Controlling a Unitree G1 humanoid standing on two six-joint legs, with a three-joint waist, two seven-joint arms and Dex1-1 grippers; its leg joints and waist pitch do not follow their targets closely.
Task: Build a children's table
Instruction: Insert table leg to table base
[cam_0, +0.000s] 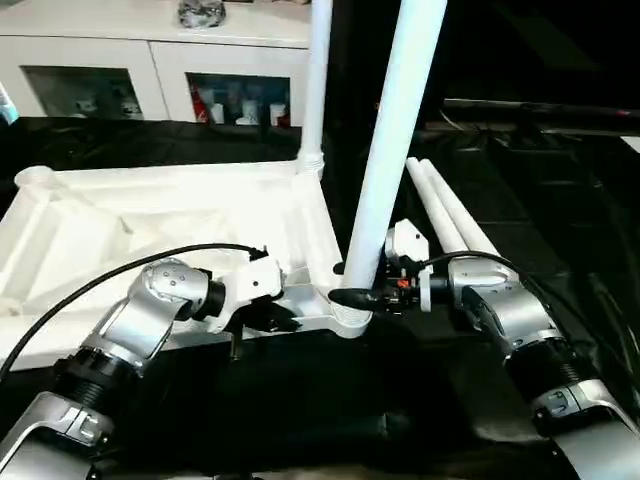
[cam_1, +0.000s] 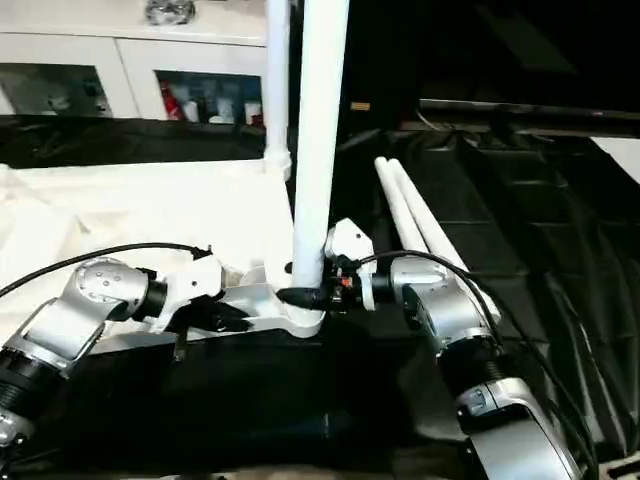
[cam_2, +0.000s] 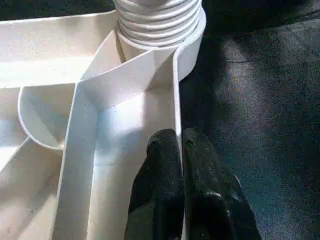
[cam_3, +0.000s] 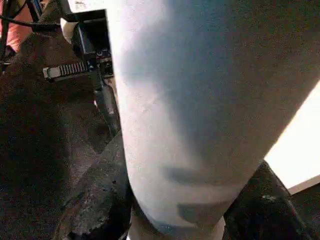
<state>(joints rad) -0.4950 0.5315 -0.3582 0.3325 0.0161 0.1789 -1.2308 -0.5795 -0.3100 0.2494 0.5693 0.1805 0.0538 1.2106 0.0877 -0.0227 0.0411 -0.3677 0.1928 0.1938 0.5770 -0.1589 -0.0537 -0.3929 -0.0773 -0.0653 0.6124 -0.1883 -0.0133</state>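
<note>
My silver forearms are filling the lower frame; my left fingers (cam_2: 182, 165) are pinching the tabletop (cam_0: 150, 220) rim, my right fingers (cam_0: 352, 297) clasping the near leg (cam_0: 390, 150) standing in its corner socket. Another leg (cam_0: 318, 80) is already upright behind. Two legs (cam_0: 450, 215) are lying on the dark bench, right of centre, still waiting; cabinet (cam_0: 150, 60) upper left.

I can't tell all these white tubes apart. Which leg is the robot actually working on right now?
Start at the big white tabletop lying upside down on the dark cloth. At its near right corner a leg stands leaning in the socket, with the right gripper closed around its base. Unlike the far leg, standing untouched, and the two spare legs lying flat, it is the one gripped.
</note>
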